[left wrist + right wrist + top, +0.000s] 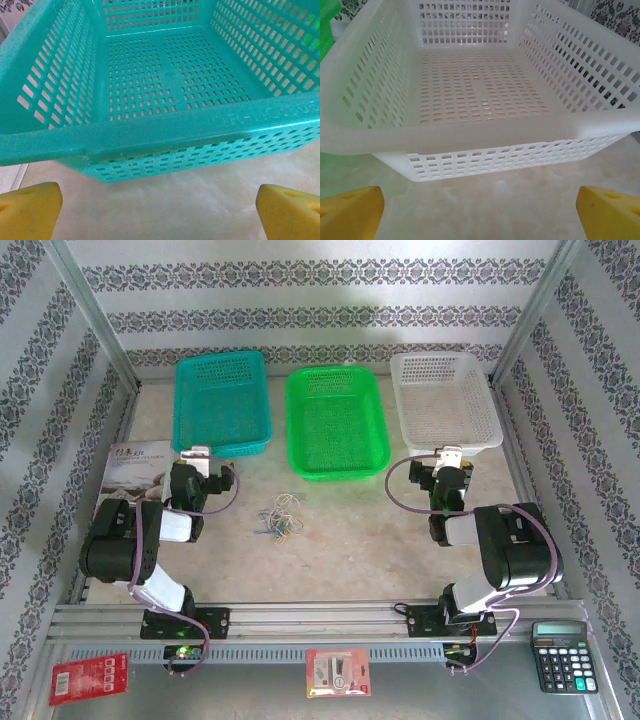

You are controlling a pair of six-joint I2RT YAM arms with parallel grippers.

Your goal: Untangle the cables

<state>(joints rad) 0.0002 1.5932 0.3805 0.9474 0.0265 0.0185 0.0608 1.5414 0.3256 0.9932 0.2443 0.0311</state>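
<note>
- Cables (280, 518): small loose clump mid counter (340, 540), nearer than both arm tips; no clear long axis.
- Left end effector (197, 454): spread wide, nothing held. Clump sits to its right & nearer. Closer arm, I'd say.
- Right end effector (451, 453): wide too, empty; clump well to its left.
- Far: teal basket (165, 135) just ahead of L, white basket (470, 132) ahead of R.

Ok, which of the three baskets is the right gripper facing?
The white basket, at the row's right end, just ahead of the open right gripper. The teal basket faces the left gripper; the green basket sits between them.
</note>
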